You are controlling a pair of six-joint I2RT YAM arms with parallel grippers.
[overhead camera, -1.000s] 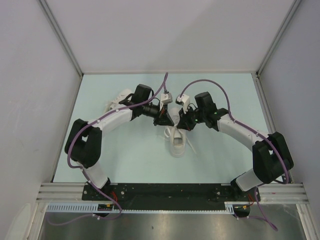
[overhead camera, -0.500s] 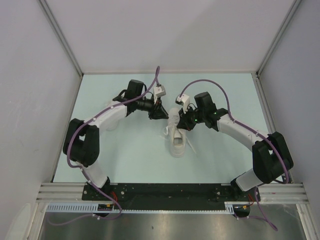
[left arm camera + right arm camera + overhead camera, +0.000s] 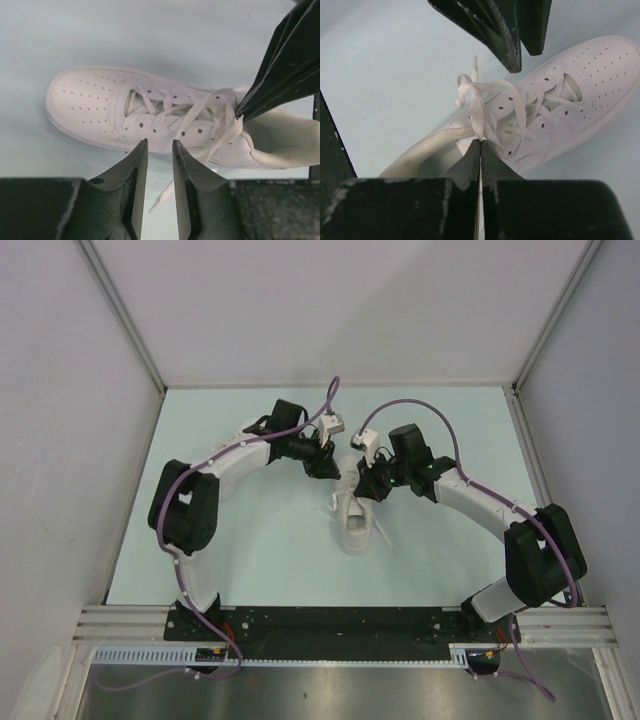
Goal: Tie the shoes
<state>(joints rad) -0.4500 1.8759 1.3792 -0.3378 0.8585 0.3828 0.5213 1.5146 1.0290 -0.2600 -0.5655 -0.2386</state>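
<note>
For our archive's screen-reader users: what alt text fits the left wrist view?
A white sneaker sits on a pale table, toe to the left. The right pincer, shut, pinches a lace near the collar; the left pincer hovers open and empty in the foreground.

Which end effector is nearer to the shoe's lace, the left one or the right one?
Right. The right end effector is shut on the lace near the collar of the shoe; the left end effector hangs open beside it, gripping nothing.
</note>
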